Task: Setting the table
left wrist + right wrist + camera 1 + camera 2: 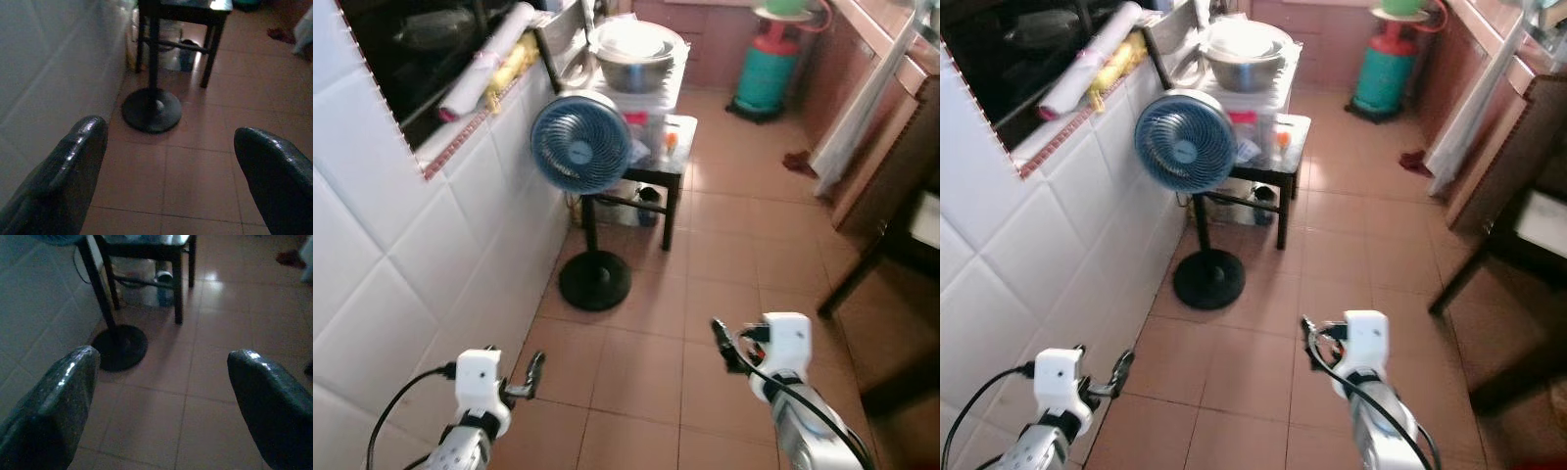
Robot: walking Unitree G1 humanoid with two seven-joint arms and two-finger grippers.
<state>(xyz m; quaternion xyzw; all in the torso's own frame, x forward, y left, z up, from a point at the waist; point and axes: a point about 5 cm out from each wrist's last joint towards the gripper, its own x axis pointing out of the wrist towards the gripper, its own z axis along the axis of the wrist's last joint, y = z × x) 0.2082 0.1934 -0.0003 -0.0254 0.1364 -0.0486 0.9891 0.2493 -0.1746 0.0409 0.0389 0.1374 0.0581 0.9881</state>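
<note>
Two grippers hang low over a tiled floor point(724, 245), empty. A dark wooden table point(891, 245) at the right is cut off by the frame's edge, so nothing on it can be judged. A white tiled wall point(431, 274) runs along the left; beside it stands a blue pedestal fan point(580, 143), against a small black stand point(661, 181) carrying steel bowls point(636, 49), blurred. A green gas cylinder point(767, 73) stands farther back. The left gripper point(168, 161) and right gripper point(161, 391) both show fingers spread wide, touching nothing.
</note>
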